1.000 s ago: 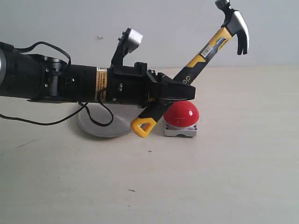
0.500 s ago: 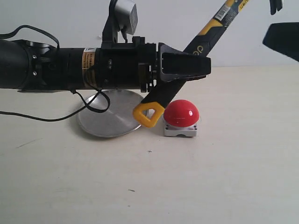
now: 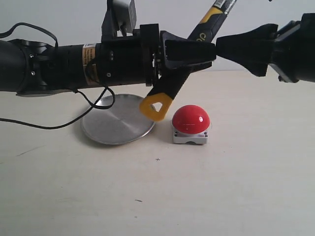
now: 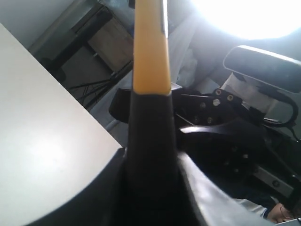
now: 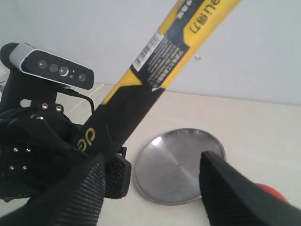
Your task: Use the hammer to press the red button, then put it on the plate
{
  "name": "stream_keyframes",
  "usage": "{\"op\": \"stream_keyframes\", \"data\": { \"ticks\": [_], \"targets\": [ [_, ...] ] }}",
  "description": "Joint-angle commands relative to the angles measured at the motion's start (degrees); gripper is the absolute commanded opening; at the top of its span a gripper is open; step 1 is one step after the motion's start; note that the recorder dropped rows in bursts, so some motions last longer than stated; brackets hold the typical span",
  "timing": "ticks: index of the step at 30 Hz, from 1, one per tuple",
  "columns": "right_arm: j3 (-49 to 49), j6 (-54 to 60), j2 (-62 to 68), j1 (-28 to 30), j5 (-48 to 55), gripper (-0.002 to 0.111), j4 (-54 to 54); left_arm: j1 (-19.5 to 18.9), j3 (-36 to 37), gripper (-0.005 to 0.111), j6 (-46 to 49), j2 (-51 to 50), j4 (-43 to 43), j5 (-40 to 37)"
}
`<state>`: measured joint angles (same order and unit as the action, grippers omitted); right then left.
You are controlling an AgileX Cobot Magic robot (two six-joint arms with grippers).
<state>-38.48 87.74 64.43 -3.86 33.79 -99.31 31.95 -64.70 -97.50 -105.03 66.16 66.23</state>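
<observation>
My left gripper (image 3: pixel 189 53) is shut on the hammer (image 3: pixel 165 96) at its black grip and holds it tilted in the air. The yellow looped end hangs low, and the head is out of view above. In the left wrist view the black-and-yellow handle (image 4: pixel 149 70) fills the space between the jaws of that gripper (image 4: pixel 150 188). My right gripper (image 3: pixel 229 45) reaches in from the right, level with the handle, and is open. Its ribbed fingers (image 5: pixel 89 188) stand beside the handle (image 5: pixel 155 70), apart from it. The red button (image 3: pixel 191 119) sits on the table right of the plate (image 3: pixel 115 125).
The left arm's black body (image 3: pixel 59 66) and its looping cable (image 3: pixel 98 118) hang over the plate's far side. The left wrist camera (image 5: pixel 51 68) shows in the right wrist view, above the plate (image 5: pixel 181 165). A pale wall stands behind the beige table (image 3: pixel 197 196).
My left gripper has lifted the hammer higher, and its head has left the view. My right gripper has come in from the right, close to the handle.
</observation>
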Motion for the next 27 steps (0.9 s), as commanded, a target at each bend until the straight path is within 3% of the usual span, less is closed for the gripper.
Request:
{"op": "stream_keyframes", "data": {
  "ticks": [1,15,20,27],
  "targets": [
    [-2.90,0.46,0.36,-0.16,4.92,0.058,-0.63,0.66,-0.60,0.000,2.79,1.33,-1.29,3.74],
    [-5.96,-0.82,0.36,-0.16,6.21,0.058,-0.63,2.24,-0.60,0.000,5.31,1.33,-1.63,3.74],
    [-6.52,-2.08,0.36,-0.16,1.01,0.058,-0.63,4.44,-0.71,0.000,6.49,1.33,-2.55,3.74],
    [-7.69,-2.44,0.39,-0.16,-3.73,0.058,-0.63,4.64,-0.95,0.000,7.47,1.33,-2.55,3.74]
  ]
}}
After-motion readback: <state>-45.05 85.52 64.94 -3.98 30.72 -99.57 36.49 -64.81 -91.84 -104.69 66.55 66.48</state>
